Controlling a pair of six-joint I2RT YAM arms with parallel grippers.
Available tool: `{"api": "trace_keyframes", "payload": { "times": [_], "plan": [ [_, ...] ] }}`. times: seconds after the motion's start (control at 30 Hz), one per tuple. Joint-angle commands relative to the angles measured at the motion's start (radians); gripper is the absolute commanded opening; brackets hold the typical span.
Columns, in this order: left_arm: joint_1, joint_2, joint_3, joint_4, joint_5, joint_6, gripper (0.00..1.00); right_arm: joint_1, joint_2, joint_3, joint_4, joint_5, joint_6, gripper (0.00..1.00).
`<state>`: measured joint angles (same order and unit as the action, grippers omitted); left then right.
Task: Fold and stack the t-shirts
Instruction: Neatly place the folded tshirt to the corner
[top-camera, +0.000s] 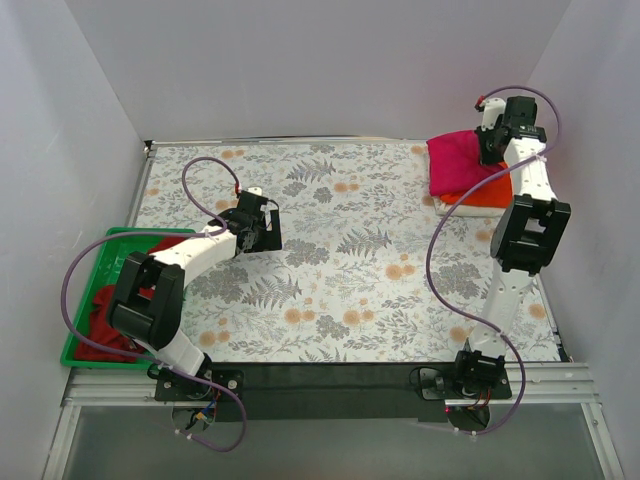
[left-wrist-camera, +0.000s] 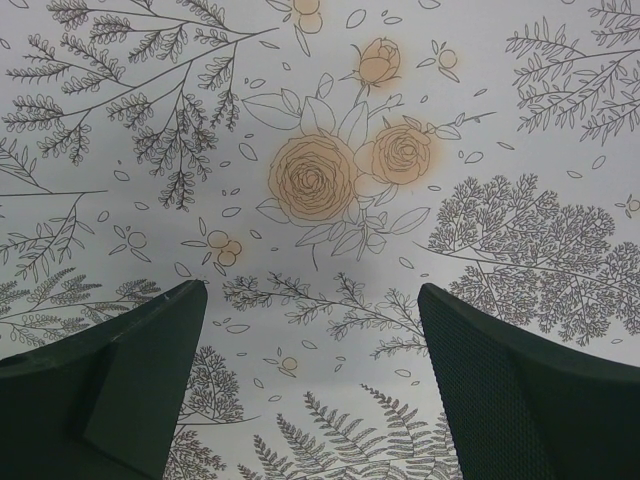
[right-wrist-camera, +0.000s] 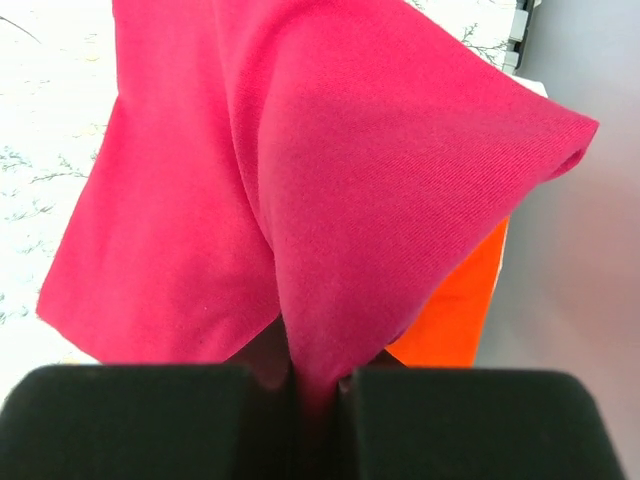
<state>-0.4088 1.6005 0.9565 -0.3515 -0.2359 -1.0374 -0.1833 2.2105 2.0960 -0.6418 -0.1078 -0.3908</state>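
**A:** Entry one?
**B:** Magenta-pink t-shirt (right-wrist-camera: 330, 180), folded, topmost on the pile at the far right corner of the surface (top-camera: 340, 260). Right hand (right-wrist-camera: 318, 385) closed tight on a raised fold of it, cloth pinched between the pads.

**A:** Beneath?
**B:** Orange-red t-shirt (right-wrist-camera: 455, 310), touching it, one edge showing past the magenta one.

**A:** Hazard there?
**B:** Likely two. If the hand draws away before it fully parts, the caught fold would drag the top tee off square, perhaps taking the orange-red one along. If it lets go with the fold lifted, the cloth may flop open. The pile sits near the surface's edge, so there is little room for a slide.

**A:** Entry three?
**B:** Darker red t-shirt (top-camera: 100, 315), crumpled in the green tray (top-camera: 135, 234), well apart from the pile, not yet folded.

**A:** Other hand?
**B:** Left hand (left-wrist-camera: 310, 330), spread wide, holding nothing, over bare floral surface near the tray. A shallow pinch on that heap could lift a tangle or nudge the tray.
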Motion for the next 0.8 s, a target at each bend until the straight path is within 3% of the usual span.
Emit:
{"api": "trace_keyframes", "payload": {
  "times": [0.0,0.27,0.37,0.4,0.47,0.63,0.77],
  "plan": [
    [-0.002,0.002,0.018,0.005,0.009,-0.004,0.8,-0.004,0.041,0.015,0.067,0.02,-0.025,0.02],
    [-0.002,0.026,0.025,0.005,0.026,-0.001,0.8,0.018,0.066,0.061,0.125,0.089,-0.045,0.08],
    [-0.002,0.027,0.025,0.006,0.026,-0.003,0.8,0.019,0.08,0.067,0.145,0.149,-0.037,0.19],
    [-0.002,0.029,0.025,0.005,0.026,-0.003,0.8,0.018,0.083,0.055,0.151,0.172,-0.031,0.28],
    [-0.001,0.027,0.024,0.005,0.026,-0.001,0.79,0.019,0.084,0.039,0.177,0.246,-0.025,0.33],
    [-0.002,0.026,0.025,0.005,0.023,-0.001,0.79,0.019,0.077,0.021,0.235,0.338,-0.003,0.34],
    [-0.002,0.022,0.025,0.006,0.024,0.0,0.79,0.018,0.077,0.033,0.267,0.353,-0.005,0.28]
  ]
}}
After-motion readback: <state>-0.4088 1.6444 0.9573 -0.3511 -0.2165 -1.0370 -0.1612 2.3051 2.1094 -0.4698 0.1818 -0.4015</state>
